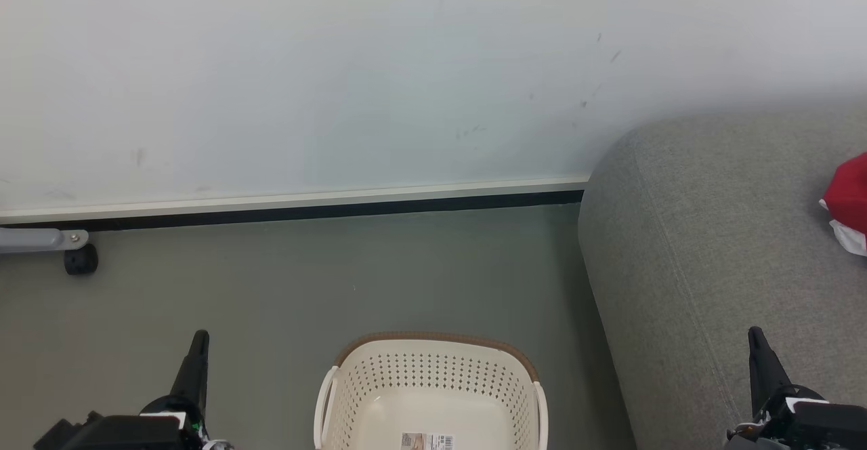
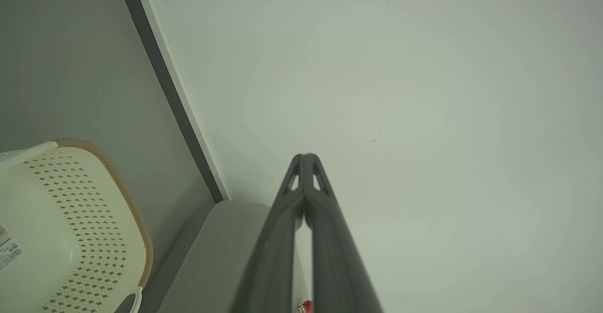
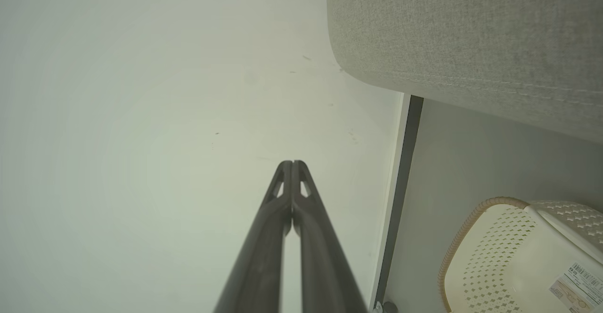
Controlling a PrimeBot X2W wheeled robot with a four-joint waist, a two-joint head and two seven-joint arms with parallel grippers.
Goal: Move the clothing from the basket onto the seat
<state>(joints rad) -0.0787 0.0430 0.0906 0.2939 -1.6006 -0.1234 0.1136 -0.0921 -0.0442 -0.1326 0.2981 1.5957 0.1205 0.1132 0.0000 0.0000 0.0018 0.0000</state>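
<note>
- The clothing (image 1: 850, 199), red with a white edge, lies on the seat (image 1: 711, 247) at the far right of the head view, partly cut off by the frame.
- The basket (image 1: 433, 369) stands on the floor (image 1: 271, 287) just left of the seat. Its bottom is bare but for a barcode sticker (image 1: 427, 441).
- Judged from that, the transfer looks done — nothing is left to lift, and both arms sit in a rest pose.
- The left gripper (image 1: 199, 341) hangs over the floor left of the basket, jaws clenched on nothing.
- The right gripper (image 1: 756, 338) hangs over the seat's front, jaws likewise pressed together and empty.
- Any next move calls for little beyond keeping both arms off the basket rim and the seat edge. Whether the garment lies wholly on the cushion cannot be told.
- Around them are a pale wall (image 1: 339, 64) with dark skirting and a black caster (image 1: 80, 259) at far left — well apart from both arms, so nothing stands in the way.
</note>
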